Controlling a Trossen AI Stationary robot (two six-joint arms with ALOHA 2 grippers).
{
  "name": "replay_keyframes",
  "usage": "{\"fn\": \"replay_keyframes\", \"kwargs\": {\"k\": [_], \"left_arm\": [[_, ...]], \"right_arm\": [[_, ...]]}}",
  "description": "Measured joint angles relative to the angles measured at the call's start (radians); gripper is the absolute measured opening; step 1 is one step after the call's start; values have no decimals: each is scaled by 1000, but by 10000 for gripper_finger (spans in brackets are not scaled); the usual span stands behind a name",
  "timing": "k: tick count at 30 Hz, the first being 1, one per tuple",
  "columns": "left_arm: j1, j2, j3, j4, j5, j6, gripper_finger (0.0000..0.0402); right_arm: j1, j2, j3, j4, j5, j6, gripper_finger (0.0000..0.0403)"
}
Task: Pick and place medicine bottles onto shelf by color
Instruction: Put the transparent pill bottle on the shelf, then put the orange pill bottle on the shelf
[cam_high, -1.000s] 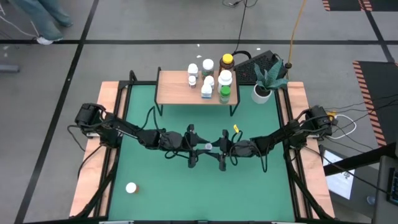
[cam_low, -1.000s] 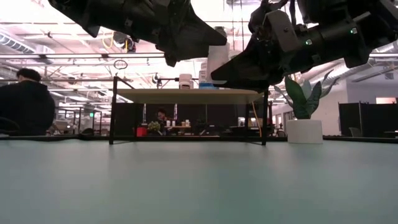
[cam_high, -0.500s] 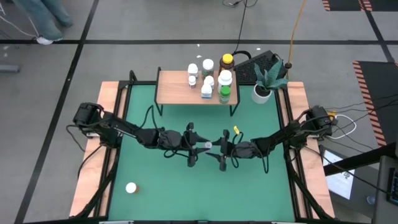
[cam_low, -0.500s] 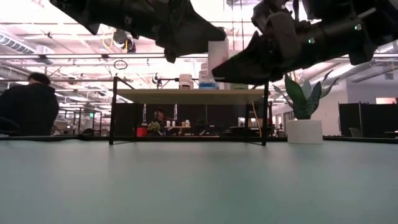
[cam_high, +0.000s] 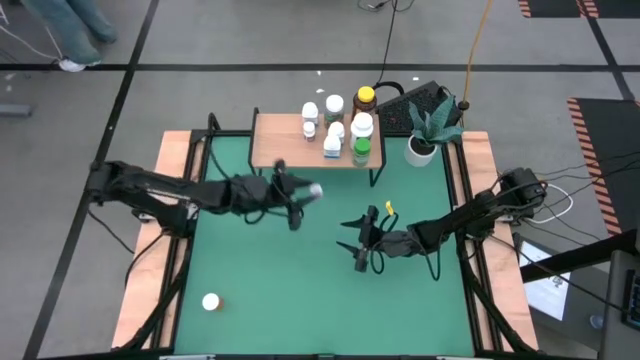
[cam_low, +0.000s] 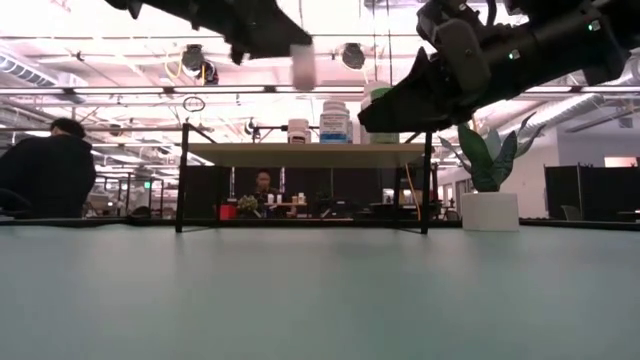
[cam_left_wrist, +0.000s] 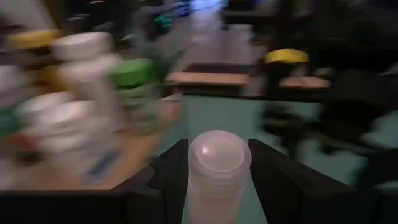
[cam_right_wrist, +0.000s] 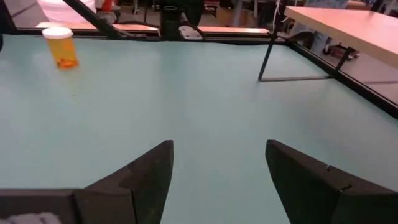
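While the left gripper (cam_high: 300, 195) is carrying a small, light, slick white bottle (cam_left_wrist: 217, 165) clamped around its body just near the shelf (cam_high: 280, 150), the right gripper (cam_right_wrist: 214, 174) is hanging open, empty, mid-table.

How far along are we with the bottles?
Eight bottles already stand on the shelf. The left end effector holds a white bottle near the shelf's front edge. The right end effector is open and empty. One orange bottle is left on the table.

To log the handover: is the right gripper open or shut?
Open. The right gripper shows parted fingers with only the green table between them.
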Motion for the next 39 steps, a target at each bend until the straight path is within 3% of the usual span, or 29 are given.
{"fn": "replay_keyframes", "kwargs": {"k": [8,16,22,39], "left_arm": [[207,-64,0,-83,-20,17,144],[338,7,-1,-73,42,-11,163],[365,74,-1,-37,52,-6,150],[406,106,-1,16,53,-61,179]], "right_arm": [[0,1,0,-6,0,15,248],[-1,1,0,-11,1,22,247],[-2,1,0,-18,3,22,247],[-3,1,0,-19,4,22,247]]}}
